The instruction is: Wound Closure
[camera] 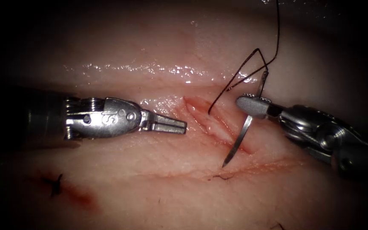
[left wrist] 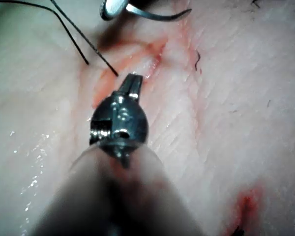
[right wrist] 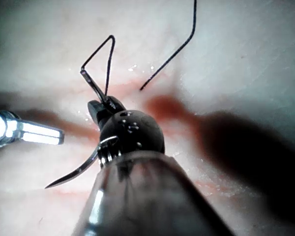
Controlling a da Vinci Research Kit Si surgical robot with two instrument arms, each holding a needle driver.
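I'm holding the needle (camera: 242,133) in the right tool (camera: 252,105), fingers clamped on it in the upper part of its curve, toward the thread end. The needle is hanging free above the tissue (camera: 150,183), not in it, tip pointing down over the right end of the cut (camera: 218,123). My left tool (camera: 179,126) is sitting left of the cut, fingers nearly together and holding nothing, tip just short of the cut's left end.

Open room: bare tissue between the two tools over the cut, and a wide stretch below both.

In the way: the thread (camera: 252,68) is running from the needle's eye end up in a kinked loop and off toward the tissue's far edge, with one strand dropping into the cut. A dark stitch end with red fluid (camera: 71,191) is lying well off, lower left of the left tool.

Count: two tools, one needle, one thread, one open cut, one fainter red line (camera: 243,170) below it.
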